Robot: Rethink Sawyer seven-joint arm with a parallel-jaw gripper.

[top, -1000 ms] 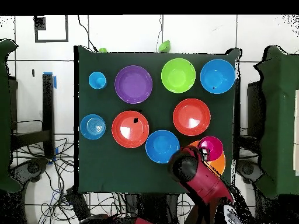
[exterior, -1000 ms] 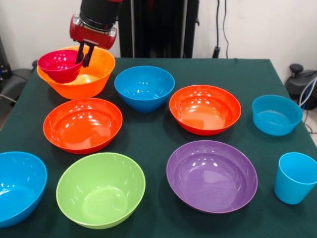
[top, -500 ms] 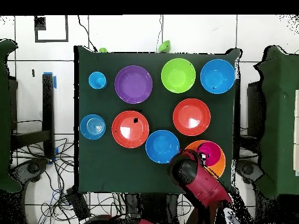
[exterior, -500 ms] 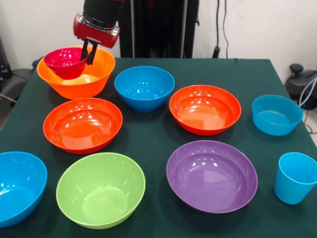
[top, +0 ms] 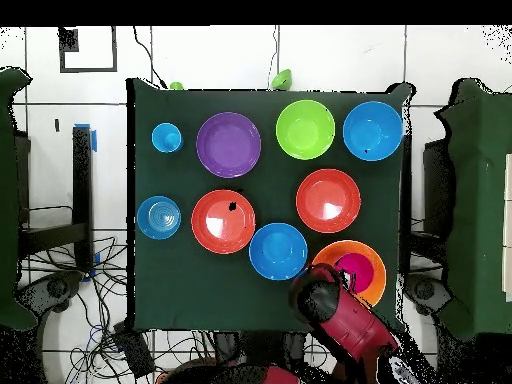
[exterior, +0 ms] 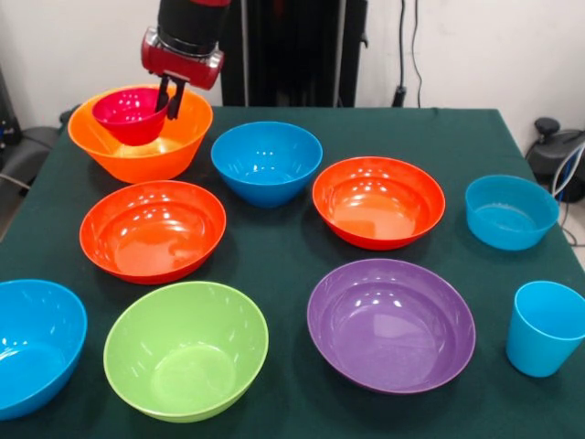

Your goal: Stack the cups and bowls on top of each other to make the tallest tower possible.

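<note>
Magenta bowl [exterior: 130, 113], rim pinched by the claw [exterior: 171, 99], hangs directly above the orange bowl's [exterior: 137, 151] hollow, opening upward.

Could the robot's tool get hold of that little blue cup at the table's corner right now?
Probably not right away: the tool is shut on the magenta bowl, over the yellow-orange bowl. The cup itself stands upright with nothing over it.

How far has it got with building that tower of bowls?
Barely started. The gripper holds the small magenta bowl by its rim inside the large yellow-orange bowl, not yet released. Everything else sits separately on the table, including the light-blue tumbler and the small pale-blue bowl.
</note>
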